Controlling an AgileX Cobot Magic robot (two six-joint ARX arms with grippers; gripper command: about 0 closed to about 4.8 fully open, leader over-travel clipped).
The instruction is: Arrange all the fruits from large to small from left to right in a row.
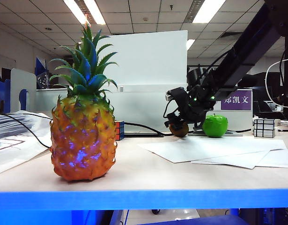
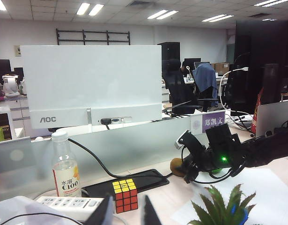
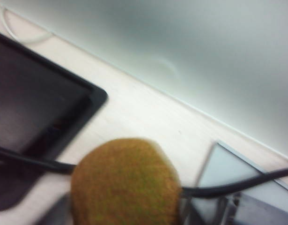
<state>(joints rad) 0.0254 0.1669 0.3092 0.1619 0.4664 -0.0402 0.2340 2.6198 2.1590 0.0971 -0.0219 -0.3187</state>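
The big orange pineapple (image 1: 83, 140) with a green crown (image 2: 218, 206) stands at the table's front left. Far back, the bright-green apple (image 1: 215, 125) sits to the right of the small brown kiwi (image 1: 180, 130). My right gripper (image 1: 179, 124) reaches down on the kiwi (image 2: 176, 167). In the right wrist view the kiwi (image 3: 125, 183) sits between the jaws, which are closing on it. My left gripper (image 2: 127, 219) is open and empty, with only its dark fingertips (image 2: 106, 215) showing near a coloured cube. It does not show in the exterior view.
A coloured puzzle cube (image 2: 125, 194) sits by a black pad (image 2: 134, 180), a power strip (image 2: 69, 206) and a drink bottle (image 2: 65, 164). A silver cube (image 1: 264, 127) stands at the far right. Paper sheets (image 1: 214, 150) lie mid-table. A frosted divider (image 2: 134, 145) and cables run along the back.
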